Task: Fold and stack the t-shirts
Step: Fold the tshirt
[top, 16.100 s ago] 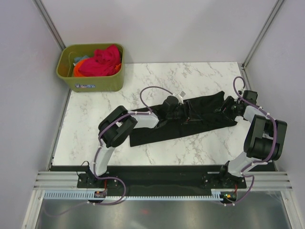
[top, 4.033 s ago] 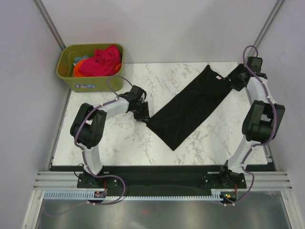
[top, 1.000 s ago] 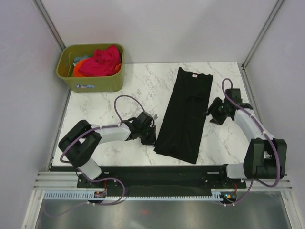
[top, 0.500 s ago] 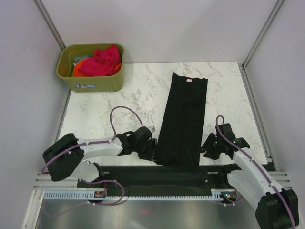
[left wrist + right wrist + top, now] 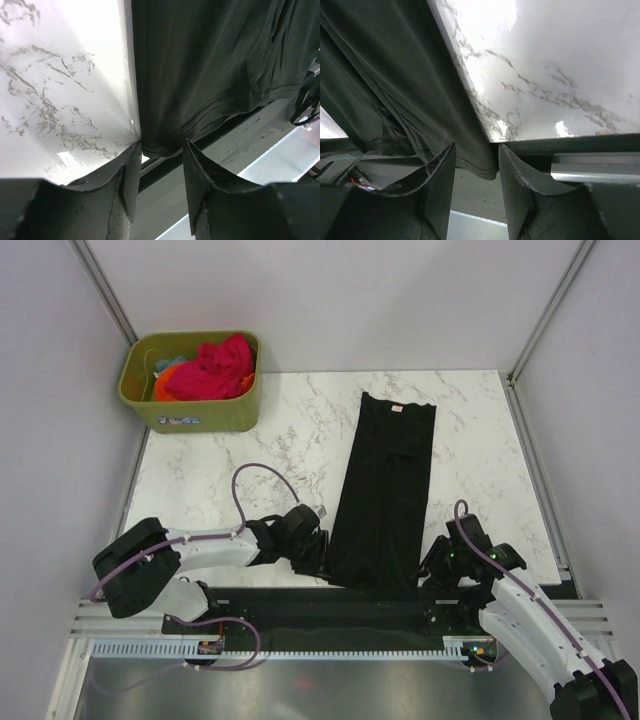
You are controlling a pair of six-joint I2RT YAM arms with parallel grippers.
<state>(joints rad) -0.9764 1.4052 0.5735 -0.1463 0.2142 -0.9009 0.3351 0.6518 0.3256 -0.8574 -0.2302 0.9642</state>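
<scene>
The black t-shirt [image 5: 385,490] lies as a long folded strip on the marble table, its neck label [image 5: 396,409] at the far end and its hem hanging over the near edge. My left gripper [image 5: 320,558] stands open at the hem's left corner [image 5: 160,145], with a gap on both sides of the cloth. At the right corner [image 5: 480,165] my right gripper [image 5: 432,565] is open too, the hem drooping loose between its fingers. More t-shirts sit in the bin: pink-red [image 5: 212,367], orange [image 5: 163,387] and a bit of teal [image 5: 172,364].
The olive-green bin [image 5: 190,412] stands at the far left corner of the table. A dark rail [image 5: 330,605] runs along the near edge below the hem. Grey walls close in the left, right and far sides.
Both arms drew back to the near edge, pulling the black t-shirt straight with its hem over the edge. The left gripper is closing on the corner.
</scene>
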